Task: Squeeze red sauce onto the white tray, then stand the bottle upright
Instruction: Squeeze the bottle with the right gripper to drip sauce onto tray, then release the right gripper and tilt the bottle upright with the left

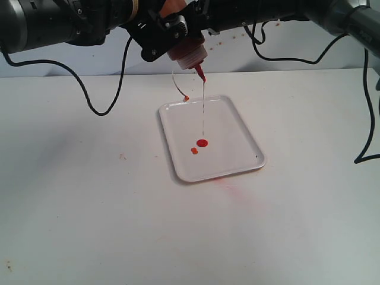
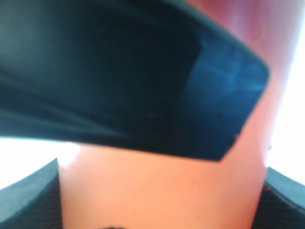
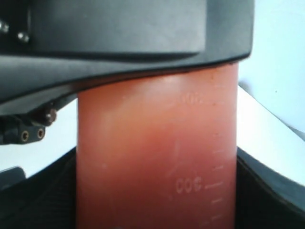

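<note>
The bottle (image 1: 187, 54) hangs upside down above the white tray (image 1: 237, 122), nozzle pointing down. A thin stream of red sauce (image 1: 203, 107) falls from the nozzle onto the tray, where two small red drops (image 1: 202, 142) lie. The tethered tip cap (image 1: 186, 98) dangles beside the nozzle. My left gripper (image 1: 163, 37) is shut on the bottle from the left. My right gripper (image 1: 199, 10) is shut on it from the right. The orange-red bottle wall (image 2: 162, 186) fills the left wrist view between the pads (image 2: 28, 202). In the right wrist view the bottle (image 3: 157, 162) sits between dark fingers (image 3: 274, 191).
The tray lies on a white table (image 1: 71, 208). A faint red smear (image 1: 231, 185) marks the table by the tray's near edge. Black cables (image 1: 89, 95) hang at the left, and more cables (image 1: 368, 119) at the right. Small red spots (image 1: 228, 40) dot the back wall.
</note>
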### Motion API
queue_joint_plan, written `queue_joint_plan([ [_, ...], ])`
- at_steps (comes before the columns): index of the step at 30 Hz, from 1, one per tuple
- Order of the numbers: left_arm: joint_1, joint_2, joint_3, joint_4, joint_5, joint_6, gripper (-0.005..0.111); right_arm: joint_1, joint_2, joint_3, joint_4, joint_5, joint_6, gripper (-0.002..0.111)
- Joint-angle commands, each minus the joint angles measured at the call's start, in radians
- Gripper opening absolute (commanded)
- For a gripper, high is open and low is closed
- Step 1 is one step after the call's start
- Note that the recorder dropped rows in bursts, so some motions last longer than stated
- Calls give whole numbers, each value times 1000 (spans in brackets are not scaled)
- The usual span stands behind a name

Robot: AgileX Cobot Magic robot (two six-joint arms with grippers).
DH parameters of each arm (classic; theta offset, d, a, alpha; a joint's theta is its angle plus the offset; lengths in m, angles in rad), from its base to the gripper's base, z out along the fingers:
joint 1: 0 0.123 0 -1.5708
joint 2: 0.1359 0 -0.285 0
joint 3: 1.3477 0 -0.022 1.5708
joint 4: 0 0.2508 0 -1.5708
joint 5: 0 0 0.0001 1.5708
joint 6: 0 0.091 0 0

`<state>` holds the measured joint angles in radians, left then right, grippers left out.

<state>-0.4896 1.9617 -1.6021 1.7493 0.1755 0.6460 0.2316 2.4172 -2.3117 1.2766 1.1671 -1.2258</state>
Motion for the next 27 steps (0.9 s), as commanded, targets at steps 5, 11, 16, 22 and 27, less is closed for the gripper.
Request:
queue_joint_plan([
  [5, -3, -16, -14, -5, 11, -12, 0, -2, -5, -4, -10, -56, 69, 41],
  [11, -3, -16, -14, -5, 11, -12, 0, -2, -7, -4, -10, -67, 91, 103],
  [16, -3, -16, -14, -5, 11, -12, 0, -2, -28, -4, -41, -67, 91, 105],
  [22, -3, -16, -14, -5, 15, -12, 0, -13, -75, -4, -258, -67, 189, 102],
  [27, -3, -16, -14, -5, 15, -16, 0, -91, -96, -4, -262, -52, 219, 74],
])
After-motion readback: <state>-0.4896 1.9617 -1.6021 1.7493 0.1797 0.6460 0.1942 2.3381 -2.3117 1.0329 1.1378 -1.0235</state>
